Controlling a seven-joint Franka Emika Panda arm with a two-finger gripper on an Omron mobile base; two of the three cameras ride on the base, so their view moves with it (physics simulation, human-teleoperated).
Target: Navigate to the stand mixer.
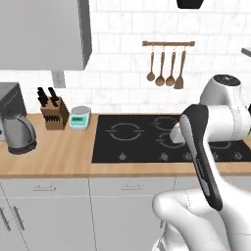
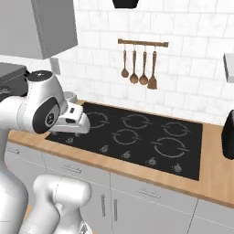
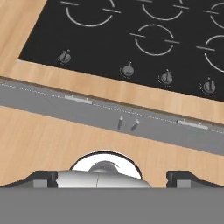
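We are facing one cooktop (image 1: 162, 137), one kettle (image 1: 18, 132) and four hanging utensils (image 1: 165, 68); our fingers (image 3: 41, 178) are resting wide apart, holding nothing.

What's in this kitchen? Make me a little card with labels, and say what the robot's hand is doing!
cooker: flat black glass cooktop set into the wooden counter
left of cooker: small teal kitchen scale, then wooden knife block, then rounded grey kettle
wall: four wooden utensils hanging from a rail
end effector: open, holding nothing
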